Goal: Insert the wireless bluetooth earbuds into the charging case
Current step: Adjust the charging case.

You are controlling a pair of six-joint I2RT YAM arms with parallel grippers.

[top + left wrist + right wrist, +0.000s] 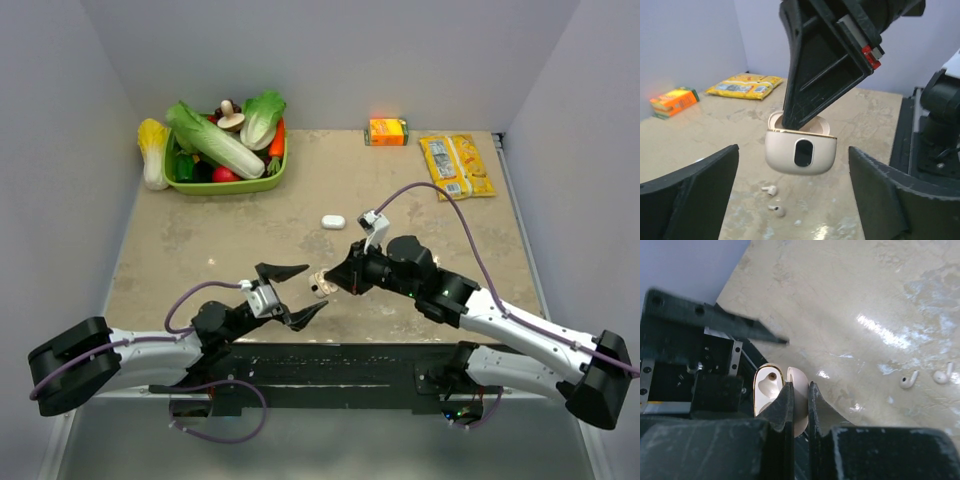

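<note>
My right gripper is shut on the raised lid of the white charging case, holding it open in the air above the table. The case's gold-rimmed cavity looks empty. Two tiny white earbuds lie on the table under the case. They also show in the right wrist view. My left gripper is open and empty, its fingers spread on either side just short of the hanging case. From above, the case sits between the two grippers.
A small white oval object lies mid-table behind the grippers. A green basket of toy vegetables stands at the back left, an orange box and a yellow packet at the back right. Walls enclose the table.
</note>
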